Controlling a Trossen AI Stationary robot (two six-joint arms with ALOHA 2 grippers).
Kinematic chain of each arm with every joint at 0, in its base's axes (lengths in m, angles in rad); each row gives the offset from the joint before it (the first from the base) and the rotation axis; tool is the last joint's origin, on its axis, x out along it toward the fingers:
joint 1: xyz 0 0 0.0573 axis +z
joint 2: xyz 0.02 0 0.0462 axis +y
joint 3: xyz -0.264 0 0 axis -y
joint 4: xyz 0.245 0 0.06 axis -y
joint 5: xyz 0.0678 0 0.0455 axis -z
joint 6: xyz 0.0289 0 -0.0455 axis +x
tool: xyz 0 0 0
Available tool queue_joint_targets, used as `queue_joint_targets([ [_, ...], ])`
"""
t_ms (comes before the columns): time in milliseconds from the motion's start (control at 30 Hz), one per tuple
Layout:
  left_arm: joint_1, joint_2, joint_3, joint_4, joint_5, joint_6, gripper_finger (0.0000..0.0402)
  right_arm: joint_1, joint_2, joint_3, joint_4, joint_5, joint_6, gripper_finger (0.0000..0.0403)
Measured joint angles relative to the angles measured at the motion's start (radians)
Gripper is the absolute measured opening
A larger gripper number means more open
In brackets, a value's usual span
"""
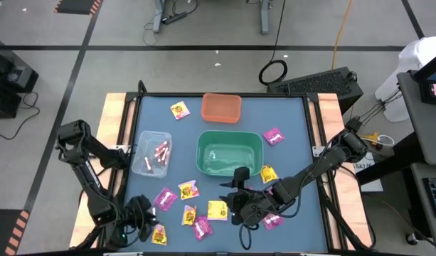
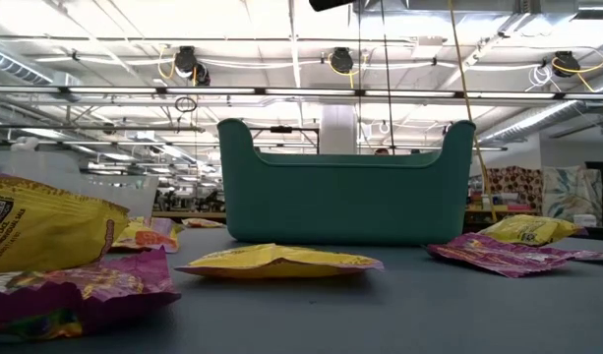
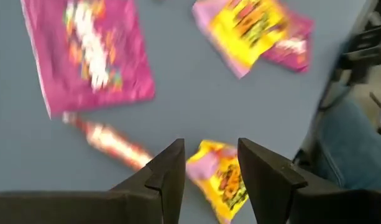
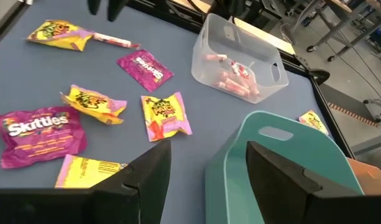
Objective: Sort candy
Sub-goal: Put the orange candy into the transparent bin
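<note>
Candy packets (image 1: 273,136) lie flat on the blue table: magenta ones (image 1: 165,198) and yellow ones (image 1: 218,210) along the near part, and more by the orange bin (image 1: 179,110) and the green bin. My left gripper (image 3: 209,168) is open at the near-left corner (image 1: 150,226). It hangs over a yellow packet (image 3: 220,179), one finger on either side, with a pink-white stick (image 3: 112,143) beside it. My right gripper (image 4: 206,168) is open above the table, near the green bin's near side (image 1: 232,198), and points toward the table's left.
The green bin (image 1: 230,153) stands mid-table, close to my right gripper. An orange bin (image 1: 221,107) sits at the far edge. A clear bin (image 1: 151,153) at the left holds pink-white sticks (image 4: 230,71). In the low view the green bin (image 2: 345,182) stands behind flat packets (image 2: 276,261).
</note>
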Motion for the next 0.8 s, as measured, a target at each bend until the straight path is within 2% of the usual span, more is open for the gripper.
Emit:
queue_joint_targets([
  [133, 0.007, 0.064, 0.008, -0.004, 0.085, -0.1, 0.0152, -0.003, 0.0, 0.0, 0.0, 0.0, -0.009, 0.0198],
  [400, 0.043, 0.141, 0.008, -0.01, 0.219, -0.15, 0.0152, -0.001, 0.0, 0.0, 0.0, -0.002, 0.01, 0.0198],
  [567, 0.077, 0.145, 0.009, -0.005, 0.199, -0.071, 0.0152, 0.0, 0.001, 0.0, 0.01, -0.051, 0.043, 0.0198],
  [800, 0.121, 0.145, 0.008, -0.021, 0.177, -0.01, 0.0152, 0.012, 0.001, 0.0, 0.036, -0.055, 0.075, 0.0198],
])
